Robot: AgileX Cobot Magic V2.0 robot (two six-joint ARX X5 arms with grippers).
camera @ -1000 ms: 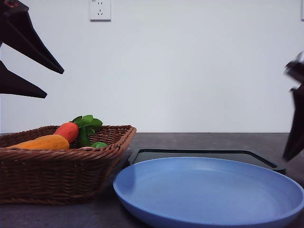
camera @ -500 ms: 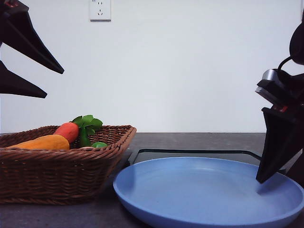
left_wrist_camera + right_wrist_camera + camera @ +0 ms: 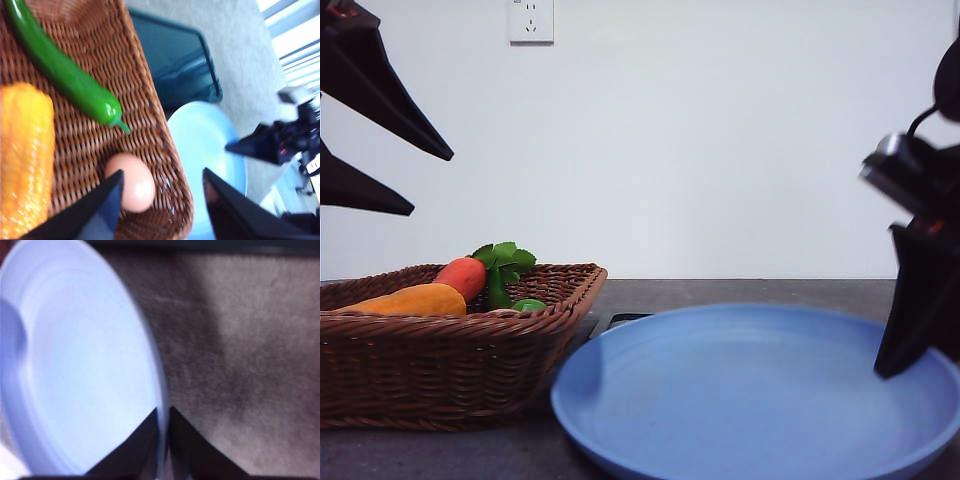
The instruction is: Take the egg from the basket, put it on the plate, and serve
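Observation:
The reddish-brown egg (image 3: 131,182) lies in the wicker basket (image 3: 450,360) near its rim, seen in the left wrist view just below my left gripper (image 3: 163,171). That gripper is open, with one finger over the egg's edge. In the front view my left gripper (image 3: 433,183) hangs high above the basket's left part. The light-blue plate (image 3: 750,400) is beside the basket, its right side raised. My right gripper (image 3: 163,410) is shut on the plate (image 3: 75,365) at its rim, at the far right in the front view (image 3: 885,365).
The basket (image 3: 100,125) also holds a yellow-orange vegetable (image 3: 410,300), an orange-red carrot-like one with green leaves (image 3: 462,277) and a green pepper (image 3: 65,75). A black tray (image 3: 175,60) lies behind the plate. The grey table (image 3: 240,340) extends to the right.
My right gripper came down onto the plate's right rim and closed on it. The plate has since risen and shifted, now covering most of the tray. The left gripper barely moved.

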